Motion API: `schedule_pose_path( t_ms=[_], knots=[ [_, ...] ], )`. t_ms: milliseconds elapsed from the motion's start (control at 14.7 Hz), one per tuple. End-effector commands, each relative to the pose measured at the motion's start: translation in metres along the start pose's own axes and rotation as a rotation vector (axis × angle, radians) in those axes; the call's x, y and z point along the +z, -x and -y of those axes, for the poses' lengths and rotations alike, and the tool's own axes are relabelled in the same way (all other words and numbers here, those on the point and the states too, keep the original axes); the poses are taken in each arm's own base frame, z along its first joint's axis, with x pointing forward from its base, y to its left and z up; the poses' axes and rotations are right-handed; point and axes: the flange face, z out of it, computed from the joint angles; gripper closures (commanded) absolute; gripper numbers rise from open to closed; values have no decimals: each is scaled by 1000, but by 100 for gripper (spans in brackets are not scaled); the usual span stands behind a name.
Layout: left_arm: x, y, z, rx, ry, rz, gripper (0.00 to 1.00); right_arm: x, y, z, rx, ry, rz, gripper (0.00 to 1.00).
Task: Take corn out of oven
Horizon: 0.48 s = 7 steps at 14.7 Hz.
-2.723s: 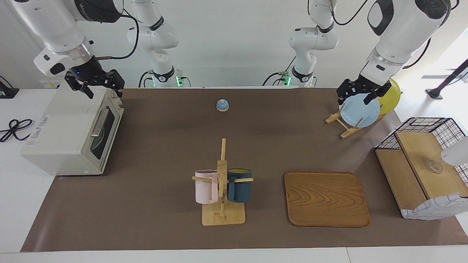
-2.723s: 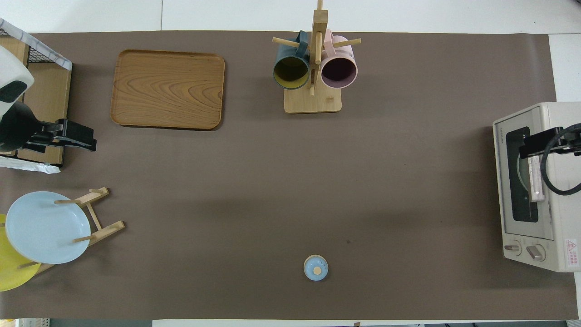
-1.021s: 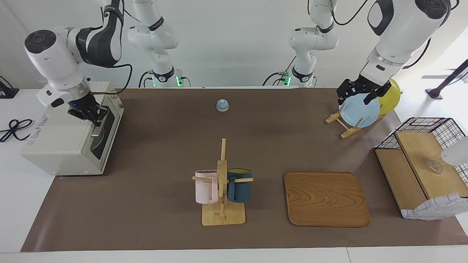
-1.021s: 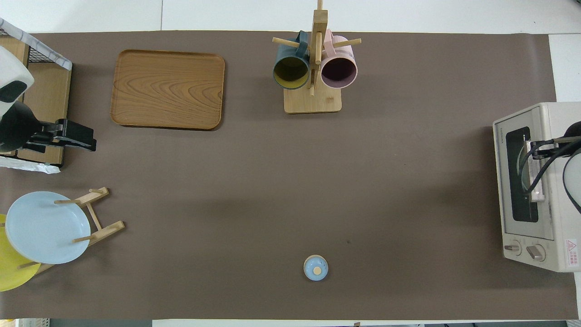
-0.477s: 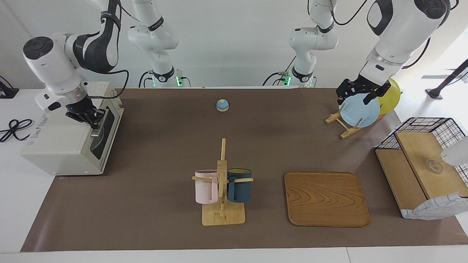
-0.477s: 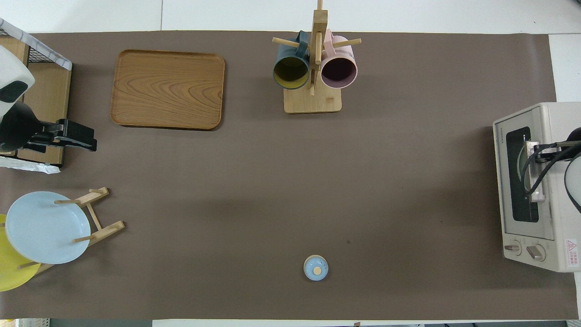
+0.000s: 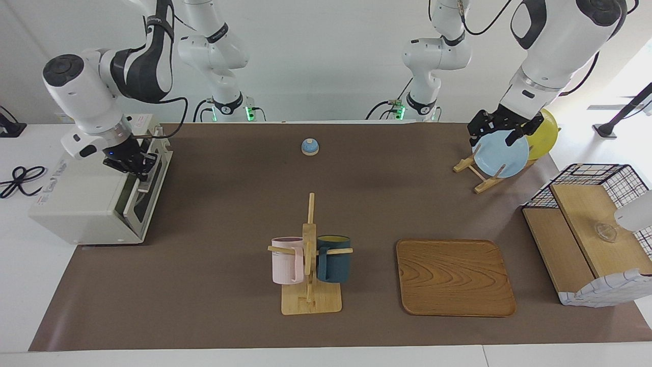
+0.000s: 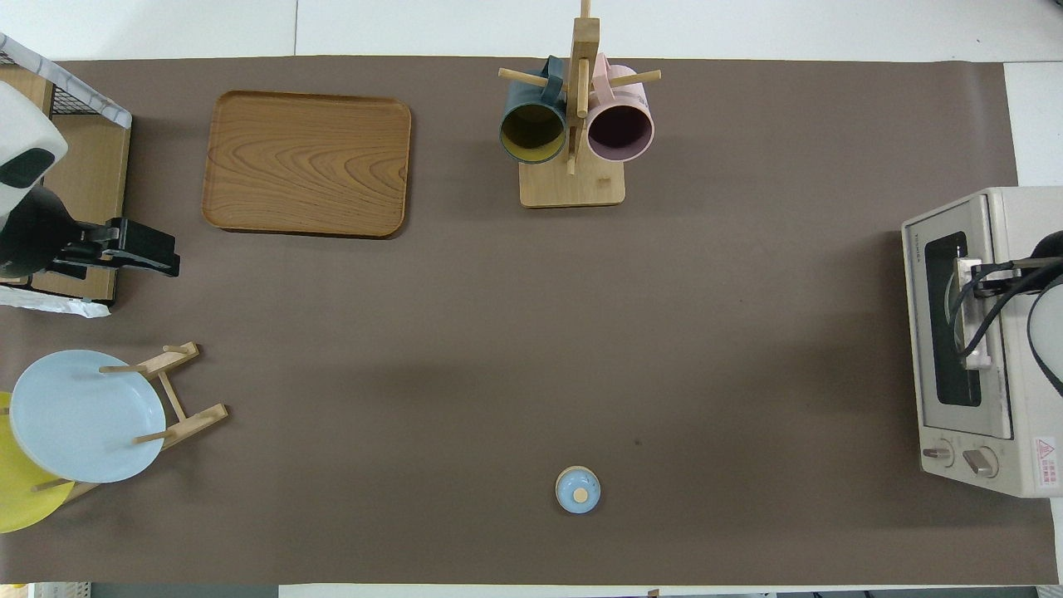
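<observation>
The cream-white oven [image 7: 81,199] stands at the right arm's end of the table, its dark glass door facing the table's middle. My right gripper [image 7: 136,165] is shut on the door's metal bar handle [image 7: 144,179], and the door's top edge stands slightly out from the oven body. The oven [image 8: 1009,465], the handle [image 8: 966,332] and the right gripper [image 8: 976,278] also show in the overhead view. The corn is hidden. Only a round pale shape shows through the glass. My left gripper [image 7: 501,133] hangs open and empty near the plate rack and waits.
A plate rack with a blue plate [image 7: 501,154] and a yellow plate [image 7: 544,133] stands at the left arm's end, beside a wire-framed wooden shelf [image 7: 586,239]. A wooden tray [image 7: 455,278], a mug tree with two mugs [image 7: 309,260] and a small blue bell [image 7: 309,147] stand mid-table.
My right gripper came down from above the oven's top onto the door handle and closed on it. It has since pulled the door's top edge slightly outward. The left arm has not moved.
</observation>
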Motion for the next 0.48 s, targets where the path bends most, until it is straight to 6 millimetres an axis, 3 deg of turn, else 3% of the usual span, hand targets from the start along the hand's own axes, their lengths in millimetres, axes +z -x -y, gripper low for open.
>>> schedule_pose_path(
  t_ms=[0,204,409],
  knots=[
    [-1,2,-1,6,-16,-7,0,51,-8,20,4,-11,-15,100],
    [-7,5,-1,7,-15,-17,0,73,-18,41,7,-22,-20,100],
    [-7,6,0,5,-15,-11,0,94,-15,46,5,-24,-50,100]
  ],
)
